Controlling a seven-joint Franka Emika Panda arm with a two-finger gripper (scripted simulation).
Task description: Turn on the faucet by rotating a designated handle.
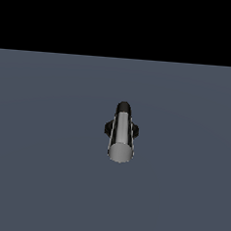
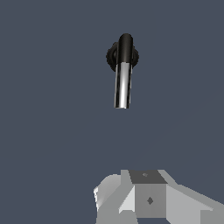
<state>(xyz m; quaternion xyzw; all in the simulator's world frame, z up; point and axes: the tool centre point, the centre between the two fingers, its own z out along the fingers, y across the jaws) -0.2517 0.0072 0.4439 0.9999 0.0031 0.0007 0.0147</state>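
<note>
Approach phase, nothing engaged yet. Faucet [image 1: 121, 130] sits alone on the grey counter [image 1: 38, 180], roughly mid-frame in the exterior view; black base pokes out either side of the tube at 3 and 9 o'clock. Handle [image 1: 121, 137] runs from the black elbow at its 12 o'clock end down to the flat round cap at 6 o'clock, pointing toward that camera. End effector [image 2: 146, 199] shows only in the wrist view, as white and grey housing well apart from the faucet, with bare counter between them; no arm in the exterior view at all. Can't tell if the fingers are wide or narrow, though the tips are in frame. In the wrist view the handle [image 2: 123, 85] hangs off the elbow, free end toward the end effector side. My read on the next move: close the gap, line up on the free end of the handle, get contact beside the tube rather than on top, then sweep it sideways about the base. Risk is sliding off the shiny round bar.
</note>
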